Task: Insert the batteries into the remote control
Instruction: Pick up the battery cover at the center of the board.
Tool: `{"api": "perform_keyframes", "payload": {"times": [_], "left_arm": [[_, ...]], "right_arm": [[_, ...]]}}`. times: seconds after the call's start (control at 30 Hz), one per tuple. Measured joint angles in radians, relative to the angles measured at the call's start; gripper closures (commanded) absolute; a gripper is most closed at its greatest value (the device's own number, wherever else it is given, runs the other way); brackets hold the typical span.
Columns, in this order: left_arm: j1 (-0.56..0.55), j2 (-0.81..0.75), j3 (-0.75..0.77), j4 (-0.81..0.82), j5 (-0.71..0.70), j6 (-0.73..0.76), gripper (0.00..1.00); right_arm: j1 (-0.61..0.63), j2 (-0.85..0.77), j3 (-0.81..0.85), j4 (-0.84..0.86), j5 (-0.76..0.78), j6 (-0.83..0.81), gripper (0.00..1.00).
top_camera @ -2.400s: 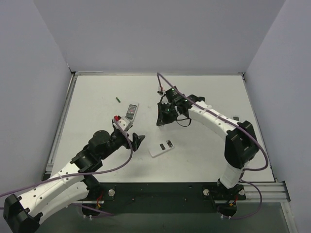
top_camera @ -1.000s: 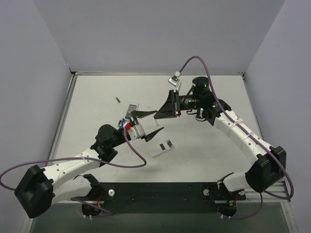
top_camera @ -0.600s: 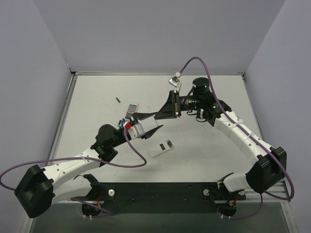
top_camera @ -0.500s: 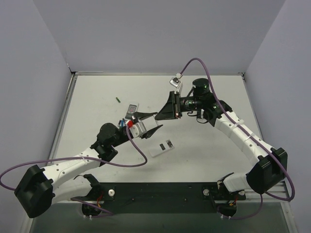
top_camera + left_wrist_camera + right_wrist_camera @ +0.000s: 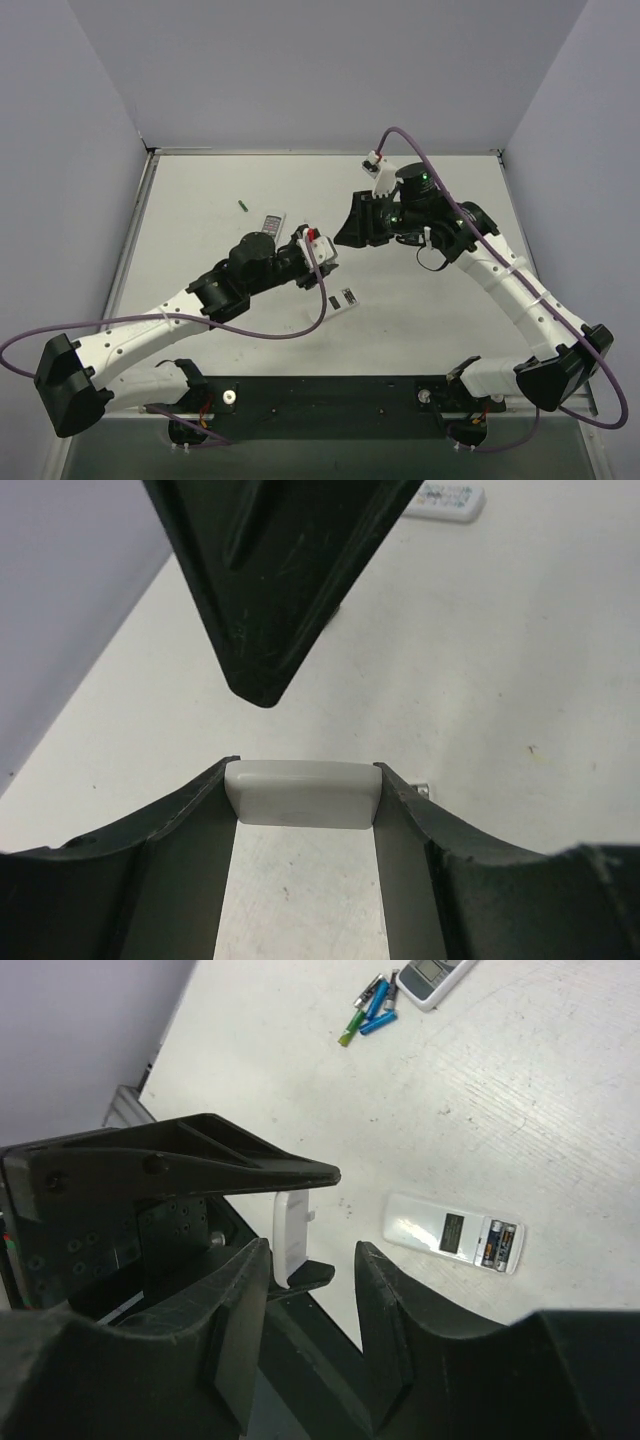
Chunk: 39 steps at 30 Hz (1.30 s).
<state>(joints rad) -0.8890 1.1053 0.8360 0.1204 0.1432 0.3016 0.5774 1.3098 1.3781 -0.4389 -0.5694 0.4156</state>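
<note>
The remote control [image 5: 420, 1222] lay flat on the desk [image 5: 560, 1110], white back up, just below and beside the two pincers. The loose batteries [image 5: 372, 1010] sat in a small cluster well apart from it, next to a grey-faced remote [image 5: 430, 972].

The left pincer [image 5: 303, 780] was clenched on a thin white cover [image 5: 303, 798], probably the remote's battery door, though the view was too close to be sure. The right pincer [image 5: 312, 1255] hung just opposite it, spread apart and holding nothing.

By the look of it, the remote would be light, rigid plastic with a smooth shell, apt to skid on the desk if pushed from one side. It would be best taken across its two long edges near the middle, away from the end where the compartment showed. The batteries would be light, hard and round, so likely to roll or slip. Each should be gripped across the middle of its body. The cover looked thin enough to twist or pop loose under a hard squeeze.

No writing could be read. The dark label [image 5: 453, 1228] on the remote's back was too small to make out, and no brand showed.
</note>
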Motion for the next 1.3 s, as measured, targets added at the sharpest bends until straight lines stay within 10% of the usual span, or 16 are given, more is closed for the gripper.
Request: {"api": "perform_keyframes", "payload": {"times": [0.87,1.3], "left_arm": [[-0.052,0.082,0.100,-0.246,-0.080,-0.041,0.65],[-0.052,0.139,0.132,-0.294,-0.088,-0.089,0.62]], "right_arm": [[0.158,0.084,0.019,-0.082,0.184,-0.065,0.70],[0.159,0.097,-0.049,-0.063,0.180,-0.080,0.94]]}}
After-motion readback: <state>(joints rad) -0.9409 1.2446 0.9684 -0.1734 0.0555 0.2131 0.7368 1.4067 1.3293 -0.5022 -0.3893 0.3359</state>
